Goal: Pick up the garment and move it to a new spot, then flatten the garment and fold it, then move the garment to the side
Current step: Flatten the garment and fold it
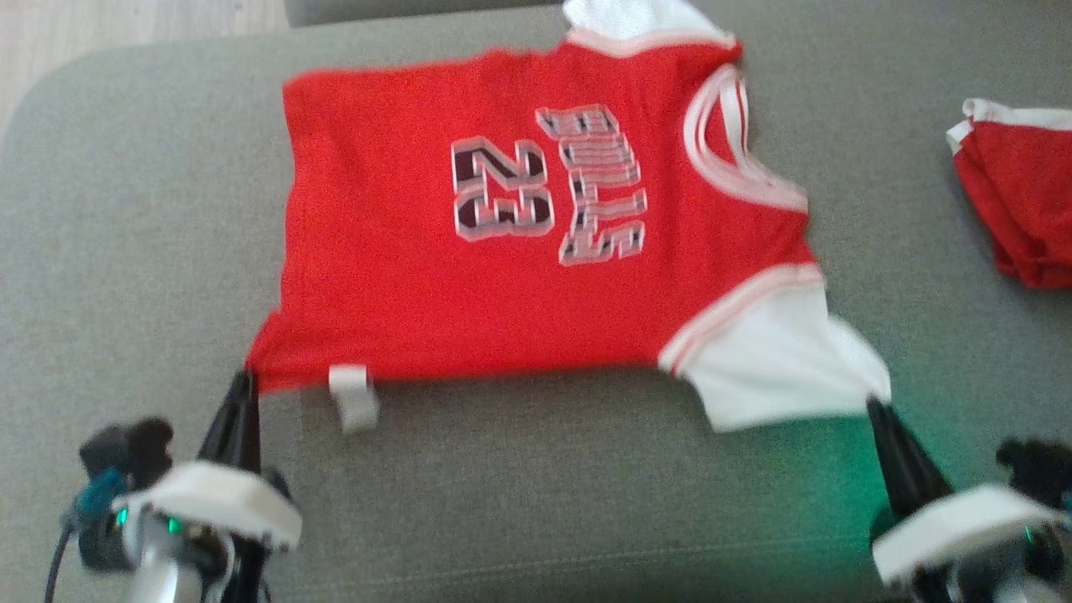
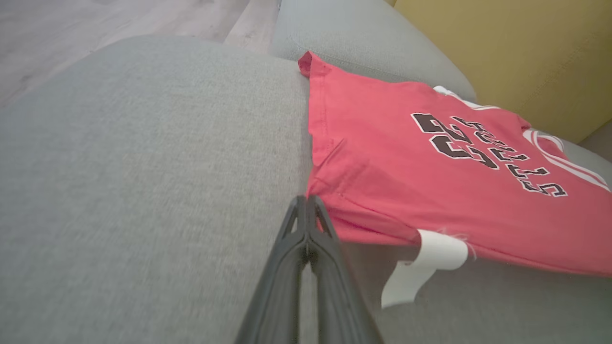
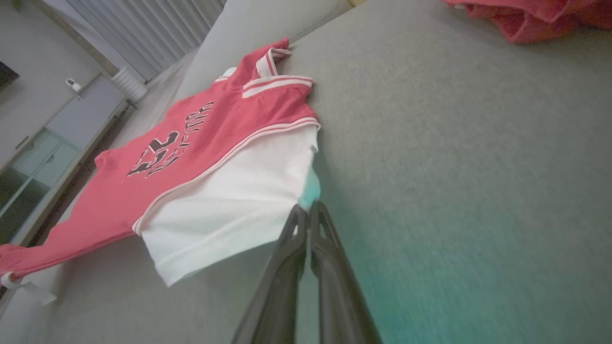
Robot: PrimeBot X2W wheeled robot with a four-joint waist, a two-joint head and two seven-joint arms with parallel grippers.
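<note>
Now, garment (image 1: 469, 276) axis: crosswise before me.
My left gripper (image 1: 243, 378): clamped on hem corner (image 1: 258, 367).
My right gripper (image 1: 873, 407): clamped on white sleeve (image 1: 779, 360) (both equally near).

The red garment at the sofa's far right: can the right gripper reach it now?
Probably not yet: the right gripper looks shut on the jersey at its white sleeve. Only bare sofa separates it from the red garment.
</note>
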